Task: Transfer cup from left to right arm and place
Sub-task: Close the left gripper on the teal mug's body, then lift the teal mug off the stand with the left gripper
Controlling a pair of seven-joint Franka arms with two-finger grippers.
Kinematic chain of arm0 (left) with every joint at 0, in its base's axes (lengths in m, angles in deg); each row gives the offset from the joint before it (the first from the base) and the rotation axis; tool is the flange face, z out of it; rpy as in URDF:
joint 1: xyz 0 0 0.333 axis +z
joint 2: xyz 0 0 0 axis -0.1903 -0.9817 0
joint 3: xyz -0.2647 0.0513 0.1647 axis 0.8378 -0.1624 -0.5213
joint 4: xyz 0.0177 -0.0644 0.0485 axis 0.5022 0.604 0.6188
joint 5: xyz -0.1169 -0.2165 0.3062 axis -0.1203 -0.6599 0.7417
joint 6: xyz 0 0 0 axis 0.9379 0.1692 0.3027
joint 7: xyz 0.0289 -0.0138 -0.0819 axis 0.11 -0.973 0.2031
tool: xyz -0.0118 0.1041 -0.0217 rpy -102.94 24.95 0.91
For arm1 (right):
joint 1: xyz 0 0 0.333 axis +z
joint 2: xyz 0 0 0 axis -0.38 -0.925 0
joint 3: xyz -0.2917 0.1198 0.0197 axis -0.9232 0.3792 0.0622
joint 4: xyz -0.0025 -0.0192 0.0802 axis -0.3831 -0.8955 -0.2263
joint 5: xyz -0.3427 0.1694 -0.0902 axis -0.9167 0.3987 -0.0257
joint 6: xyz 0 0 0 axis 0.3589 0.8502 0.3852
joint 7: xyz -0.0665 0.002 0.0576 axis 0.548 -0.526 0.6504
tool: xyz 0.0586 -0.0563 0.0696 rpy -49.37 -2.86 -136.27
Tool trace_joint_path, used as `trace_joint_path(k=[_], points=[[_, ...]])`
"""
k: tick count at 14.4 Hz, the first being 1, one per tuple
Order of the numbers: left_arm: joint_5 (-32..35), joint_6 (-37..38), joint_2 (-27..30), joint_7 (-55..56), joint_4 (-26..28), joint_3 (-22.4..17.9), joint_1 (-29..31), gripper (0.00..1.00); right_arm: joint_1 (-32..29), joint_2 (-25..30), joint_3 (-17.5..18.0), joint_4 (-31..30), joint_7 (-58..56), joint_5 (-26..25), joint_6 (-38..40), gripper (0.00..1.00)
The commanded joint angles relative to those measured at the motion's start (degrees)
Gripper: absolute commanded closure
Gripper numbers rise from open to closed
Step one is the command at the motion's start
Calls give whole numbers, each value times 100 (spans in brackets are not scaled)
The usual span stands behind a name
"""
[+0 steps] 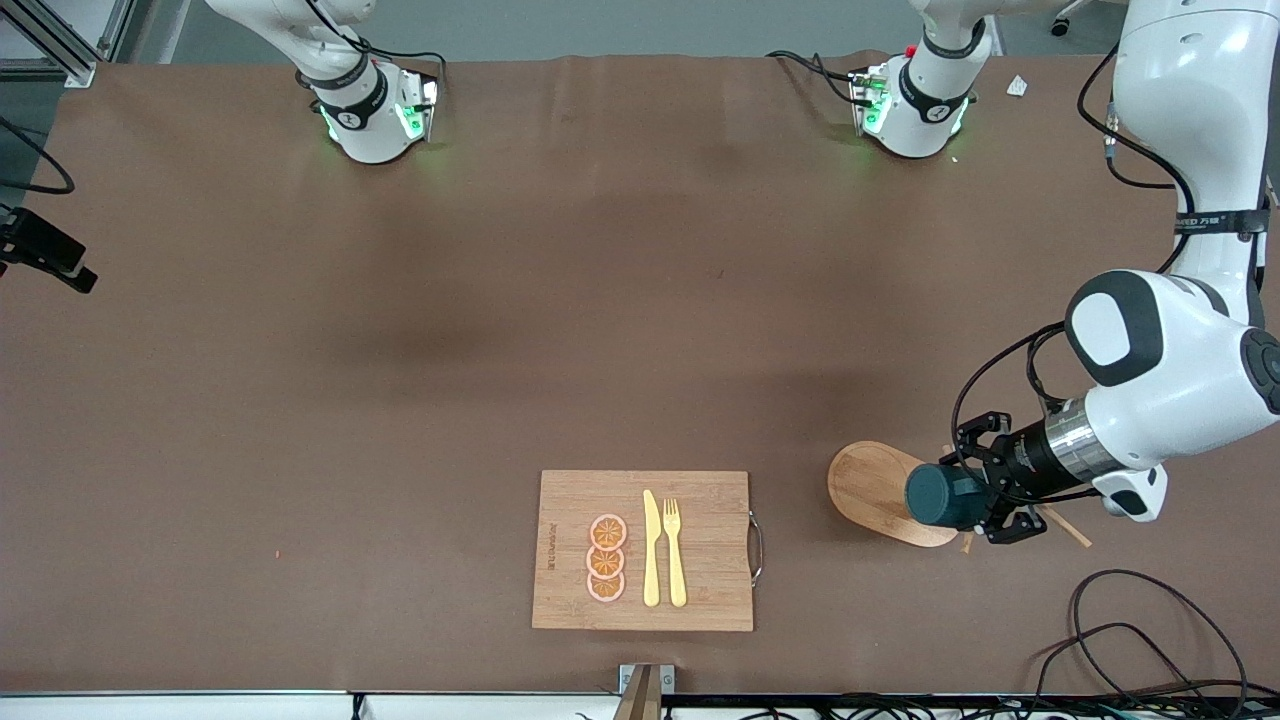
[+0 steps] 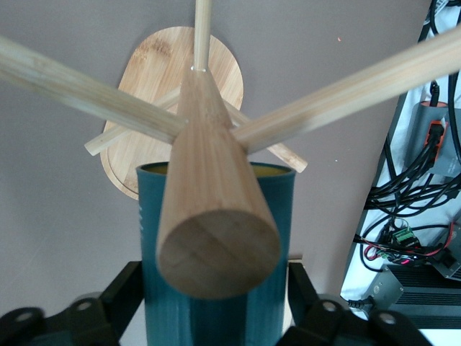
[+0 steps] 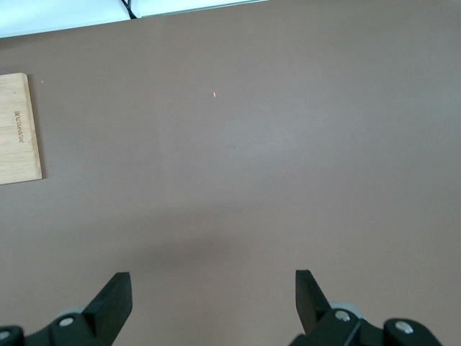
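The dark teal cup (image 1: 945, 497) is held on its side in my left gripper (image 1: 985, 503), over the oval base of the wooden peg stand (image 1: 873, 485) at the left arm's end of the table. In the left wrist view the black fingers (image 2: 124, 285) press both sides of the cup (image 2: 281, 216). Its yellowish inside shows at the rim. The stand's thick post (image 2: 216, 231) and thin pegs cross in front of it. My right gripper (image 3: 212, 288) is open and empty above bare brown table. It shows at the left edge of the front view.
A wooden cutting board (image 1: 700, 495) with three orange slices, a yellow knife and a fork lies near the front camera's edge. Its corner shows in the right wrist view (image 3: 18, 130). Cables (image 1: 1150, 640) lie near the left arm's end.
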State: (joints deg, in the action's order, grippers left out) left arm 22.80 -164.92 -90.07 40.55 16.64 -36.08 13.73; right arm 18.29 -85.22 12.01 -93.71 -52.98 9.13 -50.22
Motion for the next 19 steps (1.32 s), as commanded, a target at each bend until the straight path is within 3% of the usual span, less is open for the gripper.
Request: trace_joint_path(k=[1,3,8,14,19], points=[[2,17,-59,78,-88,-12,-38,36,-114,160,83,-190,-16,-17,-69,0],[2,17,-59,78,-97,-12,-38,41,-114,160,83,-190,-7,-17,-69,0],[20,35,64,157,-141,-3,-144,40,-114,160,83,-190,-7,-17,-69,0],[661,105,451,192,-141,6,-828,40,-132,160,83,-190,-7,-17,-69,0],[1871,105,504,192,-220,6,-1566,40,-158,160,83,-190,-7,-8,-69,0]])
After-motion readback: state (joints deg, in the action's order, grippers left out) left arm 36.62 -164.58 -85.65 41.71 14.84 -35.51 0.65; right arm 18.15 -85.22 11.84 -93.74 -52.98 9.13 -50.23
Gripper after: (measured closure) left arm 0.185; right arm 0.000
